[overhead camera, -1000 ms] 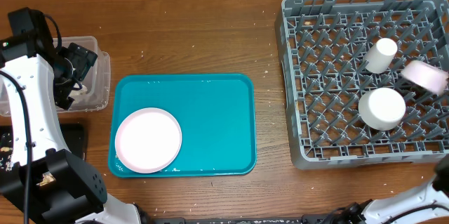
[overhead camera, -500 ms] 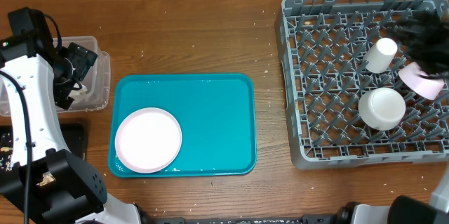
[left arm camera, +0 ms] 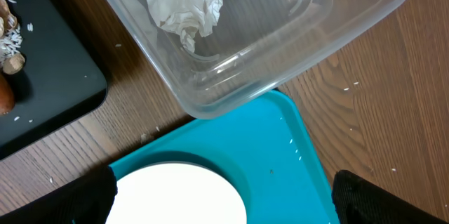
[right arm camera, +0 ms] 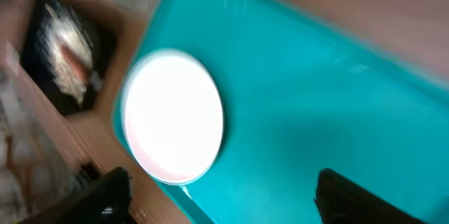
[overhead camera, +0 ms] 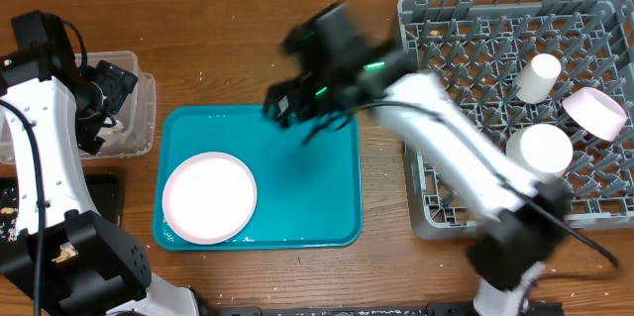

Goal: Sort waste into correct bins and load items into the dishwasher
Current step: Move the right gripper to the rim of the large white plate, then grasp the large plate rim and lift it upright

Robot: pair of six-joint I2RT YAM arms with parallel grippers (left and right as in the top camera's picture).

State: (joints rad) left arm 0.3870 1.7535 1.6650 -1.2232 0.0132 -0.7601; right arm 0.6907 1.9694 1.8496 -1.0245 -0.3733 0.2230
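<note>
Wooden counter (overhead camera: pixel 248 49): the right claw (overhead camera: pixel 294 110), blurred, hangs spread wide over the teal tray (overhead camera: pixel 317 197), the plate (overhead camera: pixel 209 197) lying near it. The left claw (overhead camera: pixel 96 118), likewise spread, hovers above the clear tub (overhead camera: pixel 141 108).

Nothing to read here: no word, number, brand or sign shows in any view. The plate (overhead camera: pixel 209 197), the teal tray (overhead camera: pixel 307 177) and the grey rack (overhead camera: pixel 466 108) show plain surfaces. The clear tub (left arm camera: pixel 316 27) and the black tray (left arm camera: pixel 49 76) show no print either, and the right wrist view is too blurred to tell.
</note>
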